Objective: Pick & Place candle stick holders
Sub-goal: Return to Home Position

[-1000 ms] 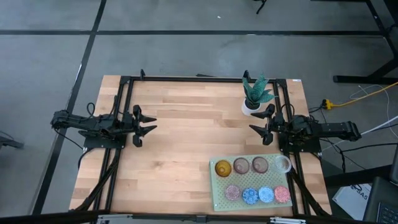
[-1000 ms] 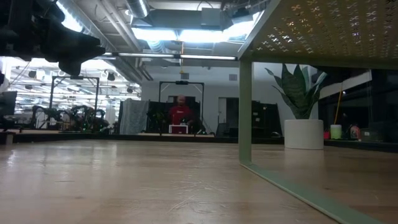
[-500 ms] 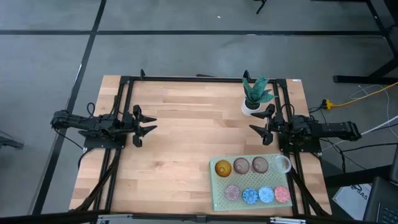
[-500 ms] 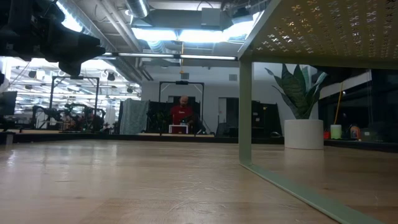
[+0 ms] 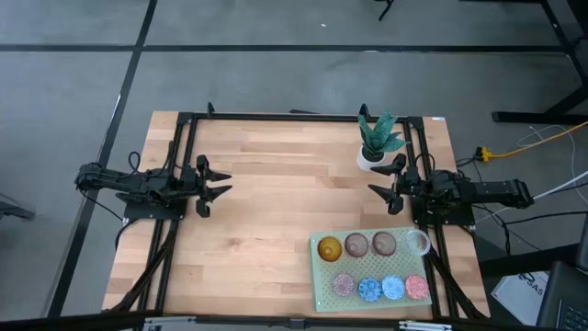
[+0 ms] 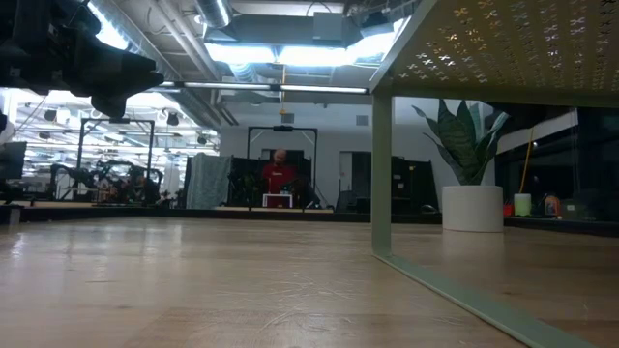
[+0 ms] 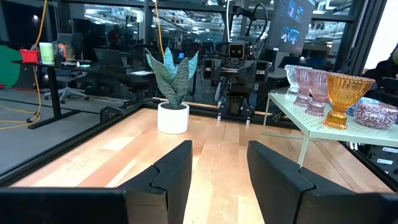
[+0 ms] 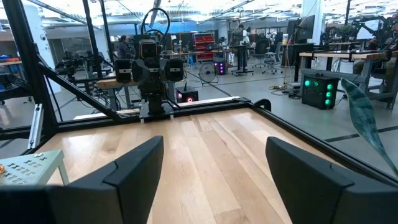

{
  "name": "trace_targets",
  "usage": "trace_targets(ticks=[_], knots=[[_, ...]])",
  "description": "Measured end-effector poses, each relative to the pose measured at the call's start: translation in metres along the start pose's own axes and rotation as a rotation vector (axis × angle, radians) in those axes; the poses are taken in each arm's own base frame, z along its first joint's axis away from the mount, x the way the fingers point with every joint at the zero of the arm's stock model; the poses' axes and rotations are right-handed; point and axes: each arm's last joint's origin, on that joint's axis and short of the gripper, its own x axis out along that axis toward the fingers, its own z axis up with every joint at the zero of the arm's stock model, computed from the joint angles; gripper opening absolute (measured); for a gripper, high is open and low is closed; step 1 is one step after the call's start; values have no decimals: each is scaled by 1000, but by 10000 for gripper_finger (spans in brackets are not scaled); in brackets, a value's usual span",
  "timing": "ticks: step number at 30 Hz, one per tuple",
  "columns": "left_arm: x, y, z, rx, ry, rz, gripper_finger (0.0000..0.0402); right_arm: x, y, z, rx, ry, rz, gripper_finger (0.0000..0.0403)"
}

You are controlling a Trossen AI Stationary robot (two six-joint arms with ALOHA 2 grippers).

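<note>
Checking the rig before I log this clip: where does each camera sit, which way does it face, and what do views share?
High: overhead, straight down on the table; both arms, left gripper and right gripper open.
Low: table-top height, level across; part of an arm overhead.
Left wrist: faces the right arm; own fingers show.
Right wrist: faces the left arm; own fingers show.
Shared: plant pot and green shelf in high, low, left wrist.

- No word, label, brand or number is legible in any view, except large letters on the white box at the lower right of the high view.
- A monitor [image 7: 293,25] far beyond the left fingers [image 7: 169,177] shows bluish graphics, too small to read.
- Green lights on a dark box [image 8: 318,90] beyond the right fingers [image 8: 134,171] form no readable characters.
</note>
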Motion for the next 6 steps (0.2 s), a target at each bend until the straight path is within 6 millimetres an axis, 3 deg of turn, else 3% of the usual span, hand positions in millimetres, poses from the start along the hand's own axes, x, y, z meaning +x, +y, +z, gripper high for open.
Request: trace_targets(ticks=[6], knots=[[0, 0, 0, 0, 0, 0, 151, 0, 0, 0, 0, 0, 0, 287]])
